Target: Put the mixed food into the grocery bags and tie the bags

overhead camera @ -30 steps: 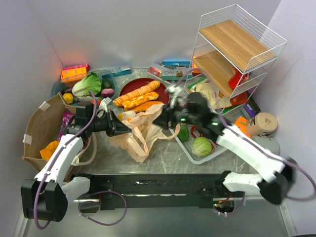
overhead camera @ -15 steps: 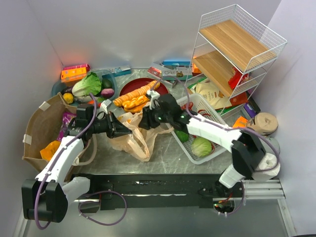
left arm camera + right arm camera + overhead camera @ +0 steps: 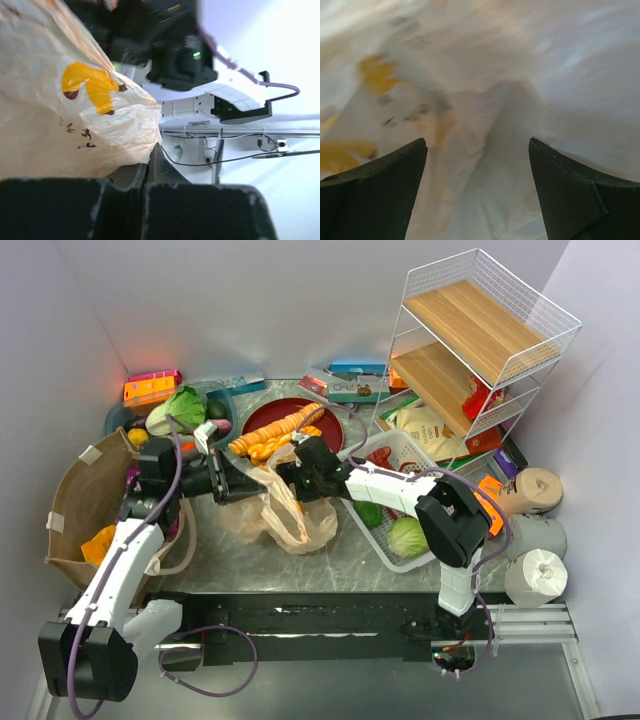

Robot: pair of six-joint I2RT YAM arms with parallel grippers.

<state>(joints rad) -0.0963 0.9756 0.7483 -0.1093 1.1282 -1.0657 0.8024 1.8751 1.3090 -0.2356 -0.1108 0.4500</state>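
The thin tan plastic grocery bag (image 3: 287, 517) with orange marks hangs from my left gripper over mid-table. My left gripper (image 3: 240, 485) is shut on its left rim; in the left wrist view the film (image 3: 65, 100) is pinched between the closed jaws (image 3: 149, 156). My right gripper (image 3: 291, 478) is at the bag's top right edge. Its fingers (image 3: 477, 142) stand open, with bag film (image 3: 490, 75) filling the view ahead and nothing gripped. The brown paper bag (image 3: 75, 502) stands at the left with an orange packet (image 3: 100, 543) inside. A cabbage (image 3: 408, 537) and a green pepper (image 3: 370, 512) lie in the white basket (image 3: 397, 562).
A red plate (image 3: 333, 430) with orange breads sits behind the plastic bag. Lettuce (image 3: 183, 406) and small packets lie at the back left. A wire shelf (image 3: 480, 340) stands at the back right, with paper rolls (image 3: 534, 577) near the right edge.
My right arm moved down at the plastic bag's mouth and its jaws opened wide. My left gripper, still pinching the bag, rose a little toward the back.
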